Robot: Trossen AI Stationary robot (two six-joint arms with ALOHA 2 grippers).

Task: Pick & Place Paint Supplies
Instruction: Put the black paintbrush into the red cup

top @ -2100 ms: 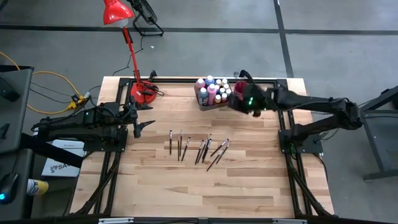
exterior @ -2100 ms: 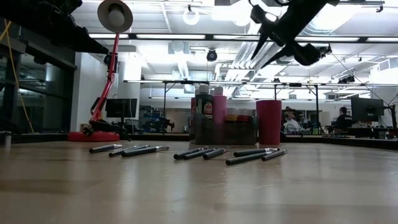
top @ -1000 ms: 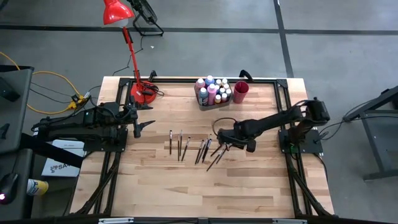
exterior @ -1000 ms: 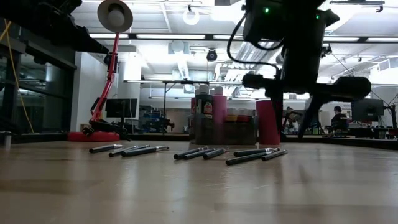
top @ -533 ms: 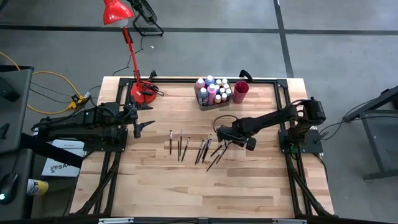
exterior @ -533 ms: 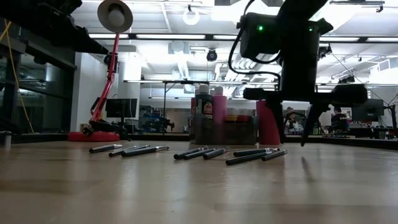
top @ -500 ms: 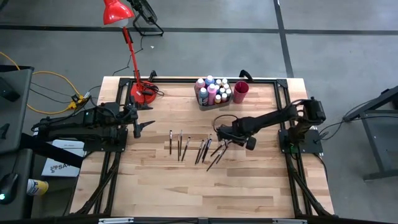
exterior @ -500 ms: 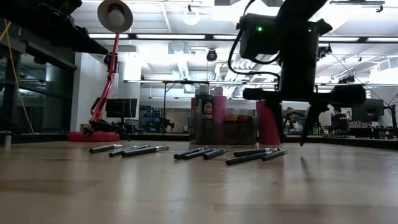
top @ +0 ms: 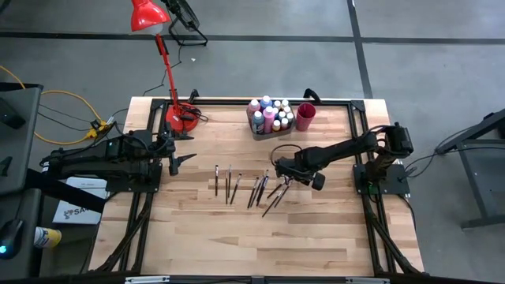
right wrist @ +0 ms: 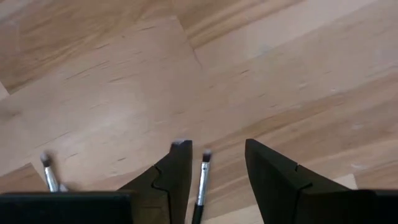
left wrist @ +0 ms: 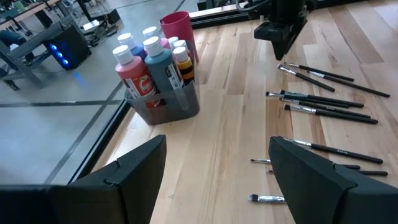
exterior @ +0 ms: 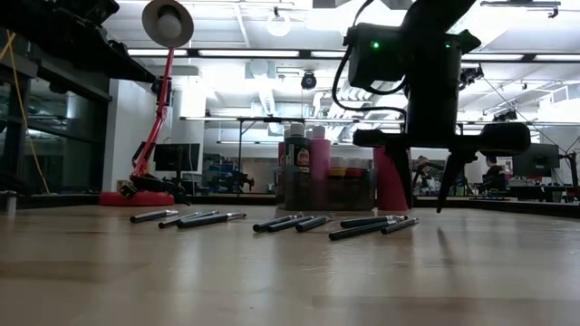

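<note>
Brushes (top: 251,188) lie in a loose row mid-table (top: 197,229). Behind them, at the far edge, the bin (top: 270,126) holds the bottles (top: 268,112), the cup (top: 306,117) just right of it. Right gripper (top: 284,180) over the row's right end; lamp base (top: 183,117) far left.

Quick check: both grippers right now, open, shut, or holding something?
Left gripper: open, empty, parked at the table's left edge.
Right gripper: open, straddling a paintbrush lying on the table, not gripping it.
</note>
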